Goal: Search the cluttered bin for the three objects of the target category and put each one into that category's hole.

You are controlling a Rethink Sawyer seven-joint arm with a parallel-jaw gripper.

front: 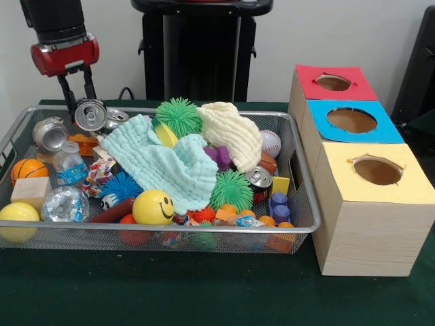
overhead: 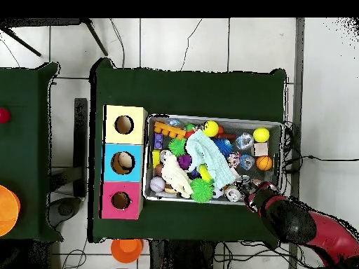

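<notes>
can [front: 90,114] | tilted, top faces camera | between end effector [front: 79,95] fingers

The front view looks low and close across the green table [front: 204,299], with the wire-mesh bin [front: 302,224] filling its left and the three-hole box [front: 367,231] at right. The overhead view looks straight down from high up, sharing the bin [overhead: 214,118] and box [overhead: 107,162].

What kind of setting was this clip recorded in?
Most likely a robotics lab test bench: a green-covered table on a tiled floor, holding a wire mesh bin of mixed toys and cans beside three wooden boxes with red, blue and yellow holed tops.
</notes>
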